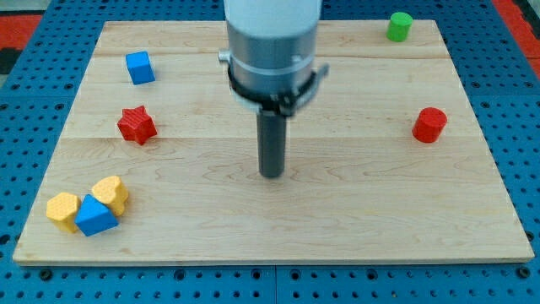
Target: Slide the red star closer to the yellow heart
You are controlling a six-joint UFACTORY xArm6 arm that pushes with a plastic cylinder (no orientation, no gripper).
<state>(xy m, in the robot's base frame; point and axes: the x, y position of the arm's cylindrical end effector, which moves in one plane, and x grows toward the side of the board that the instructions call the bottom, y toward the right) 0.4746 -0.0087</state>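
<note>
Currently my tip [272,174] stands mid-board, touching no block, well right of the red star [136,125]; the yellow heart [110,192] lies below the star.

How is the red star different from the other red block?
The red star has points around its edge; the red cylinder is round and smooth. The red star sits at the view's left, near the blue cube; the red cylinder sits alone at the view's right. The red star is nearer the yellow heart than the red cylinder is. Both are red, and my tip touches neither.
</note>
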